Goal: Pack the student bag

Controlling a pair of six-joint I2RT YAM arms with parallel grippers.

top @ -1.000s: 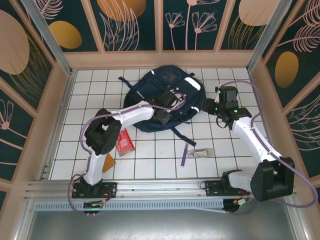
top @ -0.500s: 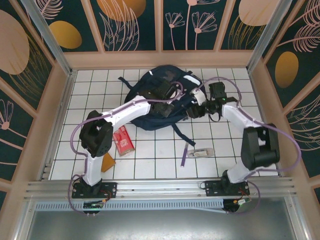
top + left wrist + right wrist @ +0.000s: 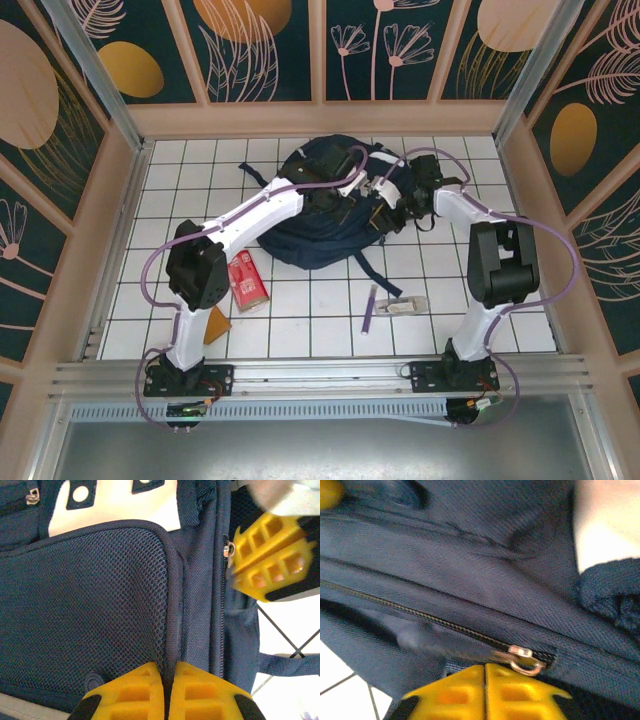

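From above, the student bag (image 3: 310,240) lies flat toward the far end of the white gridded table (image 3: 300,330), and both arms reach onto it. The left gripper (image 3: 348,197) sits over the middle of the bag. The right gripper (image 3: 392,205) is at the bag's right edge, beside the white stripe there. On the near side of the bag, close to it, lie a red packet (image 3: 247,283) and a purple pen (image 3: 368,310).

From the left wrist, navy fabric takes up most of the picture, with the bag directly under the left gripper (image 3: 166,672). Its yellow fingers are pressed together. The piped edge of the bag's mesh pocket (image 3: 90,605) runs down into the line where they meet. A light patch (image 3: 120,505) lies beyond the pocket. To the right of the pocket a zipper runs along the bag. The right gripper (image 3: 250,555) comes in from the bag's right side, with its tips at the zipper pull (image 3: 229,550).

From the right wrist, the bag's side panel is pressed close against the right gripper (image 3: 485,670). Its two fingers are closed against each other. The zipper (image 3: 395,607) crosses the fabric diagonally and ends at the zipper pull (image 3: 522,660). The pull's metal ring rests right at the fingertips. The tab may be pinched between them, but the tips hide that spot.
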